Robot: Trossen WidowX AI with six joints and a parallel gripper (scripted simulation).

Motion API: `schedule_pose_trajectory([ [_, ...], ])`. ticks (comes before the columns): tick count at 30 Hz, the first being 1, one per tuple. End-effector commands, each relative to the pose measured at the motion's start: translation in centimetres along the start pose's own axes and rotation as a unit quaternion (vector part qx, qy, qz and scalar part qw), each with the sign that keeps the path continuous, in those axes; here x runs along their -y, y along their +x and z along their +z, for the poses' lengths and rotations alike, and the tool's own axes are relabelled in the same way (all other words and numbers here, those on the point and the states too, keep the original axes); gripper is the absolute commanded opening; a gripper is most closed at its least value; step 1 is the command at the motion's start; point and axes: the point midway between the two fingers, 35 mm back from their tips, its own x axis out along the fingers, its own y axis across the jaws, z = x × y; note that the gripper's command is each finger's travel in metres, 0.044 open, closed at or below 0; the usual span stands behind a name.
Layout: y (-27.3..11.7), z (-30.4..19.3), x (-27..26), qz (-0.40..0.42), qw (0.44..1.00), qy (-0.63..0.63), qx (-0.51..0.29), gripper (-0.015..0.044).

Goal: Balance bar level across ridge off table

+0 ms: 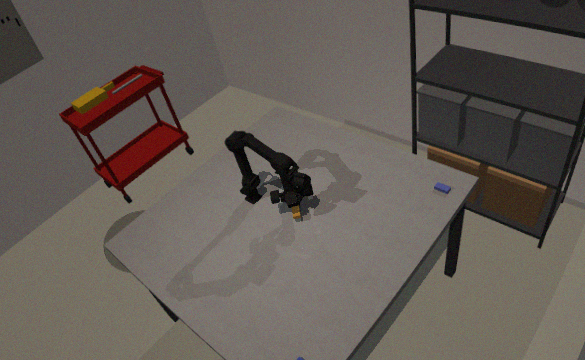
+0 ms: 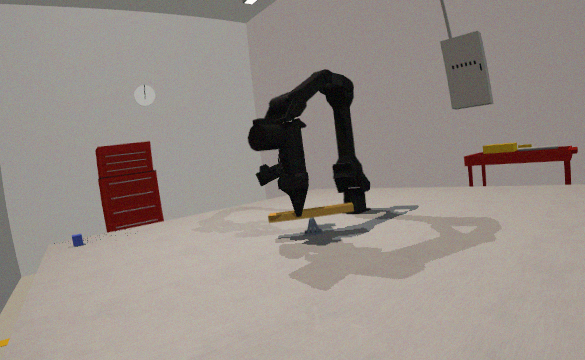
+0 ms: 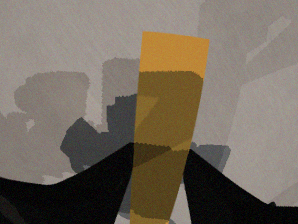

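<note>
The orange-yellow bar [image 1: 296, 213] [image 2: 329, 209] [image 3: 172, 55] lies across the top of the small grey ridge [image 2: 313, 227], clear of the table [image 1: 352, 250] [image 2: 222, 300]. In the exterior view it looks slightly slanted, its left end lower in the picture; perspective makes its true level hard to judge. The bar seems to touch the ridge's peak. My gripper [image 2: 299, 213] [image 3: 160, 151] points down and is shut on the bar, left of the ridge in that view, with a finger against each side in the wrist view. The arm hides most of the bar in the top view, and the ridge cannot be made out there.
A small blue block [image 1: 442, 188] [image 2: 77, 240] lies near a table corner, far from the arm. Another blue piece [image 1: 300, 358] shows at the bottom picture edge. A red cart [image 1: 142, 155] and a dark shelf rack [image 1: 497, 67] stand off the table.
</note>
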Motion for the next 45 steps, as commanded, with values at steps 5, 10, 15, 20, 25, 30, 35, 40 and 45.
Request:
schedule_pose_trajectory([
  [5,0.00,0.00,0.00,0.000,1.000,0.000,0.000,0.0167],
  [10,0.00,0.00,0.00,0.000,1.000,0.000,0.000,0.0168],
  [15,0.00,0.00,0.00,0.000,1.000,0.000,0.000,0.0169],
  [20,0.00,0.00,0.00,0.000,1.000,0.000,0.000,0.0170],
  [25,0.00,0.00,0.00,0.000,1.000,0.000,0.000,0.0171],
  [30,0.00,0.00,0.00,0.000,1.000,0.000,0.000,0.0172],
  [35,0.00,0.00,0.00,0.000,1.000,0.000,0.000,0.0173],
  [40,0.00,0.00,0.00,0.000,1.000,0.000,0.000,0.0185],
  [45,0.00,0.00,0.00,0.000,1.000,0.000,0.000,0.0185],
])
